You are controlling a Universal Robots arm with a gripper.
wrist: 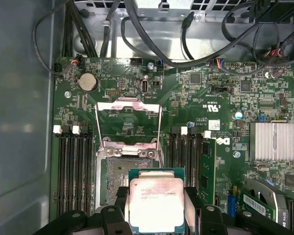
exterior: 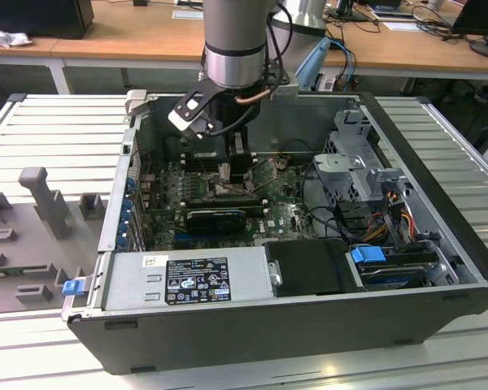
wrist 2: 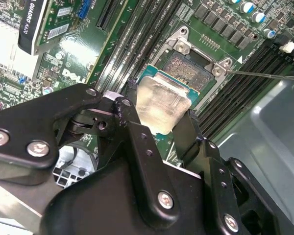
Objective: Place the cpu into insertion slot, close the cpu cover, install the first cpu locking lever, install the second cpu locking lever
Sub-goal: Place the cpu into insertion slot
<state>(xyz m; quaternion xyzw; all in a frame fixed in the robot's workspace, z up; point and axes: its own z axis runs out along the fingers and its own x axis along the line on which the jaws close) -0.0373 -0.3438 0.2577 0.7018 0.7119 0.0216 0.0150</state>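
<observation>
- We see the pincer (exterior: 232, 180) reaching down inside the open computer case (exterior: 228, 329), low over the green motherboard (wrist: 186, 105).
- In both wrist views its fingers (wrist 2: 186, 134) are pinching the cpu (wrist 2: 161, 103) (wrist: 156, 200) by two opposite edges, with the silvery face turned up.
- The insertion slot (wrist: 113, 180) lies just beyond the fingertips. The chip overlaps its near corner, and we cannot tell whether they touch.
- The cpu cover (wrist: 129, 103) stands swung open past the slot, on the side away from the pincer.
- Black memory slots (wrist: 71, 166) run along both sides of the slot.
</observation>
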